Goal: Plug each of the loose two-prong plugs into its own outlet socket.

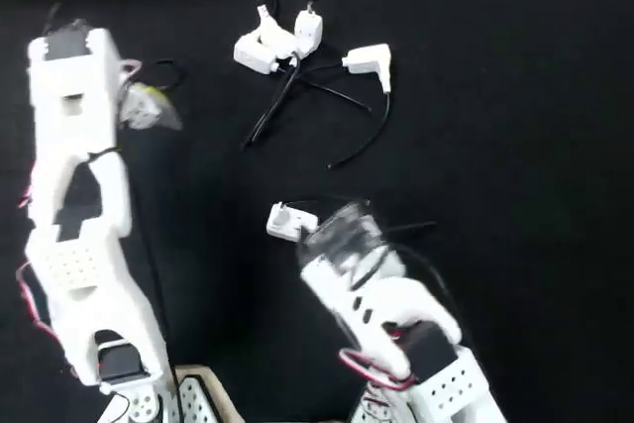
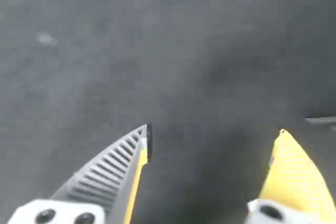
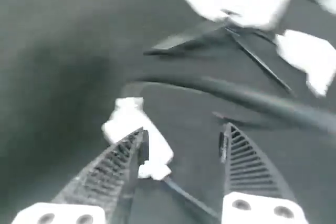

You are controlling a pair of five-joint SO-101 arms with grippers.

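High view: black worktop (image 1: 535, 146) runs wide on the right arm's side. A knot of white plugs and sockets (image 1: 272, 47) with tangled black cables (image 1: 287, 96) crowds the far edge. One loose plug (image 1: 291, 221) lies mid-worktop, just beside the right claw (image 1: 342, 230), which is partly spread, gripping nothing. The left claw (image 1: 149, 106) is spread too, well apart from it all.

White arms (image 1: 79, 245), red cables (image 1: 376, 371), yellow ribbed left pincer (image 2: 215, 131), seemingly grey right pincer (image 3: 184, 129)
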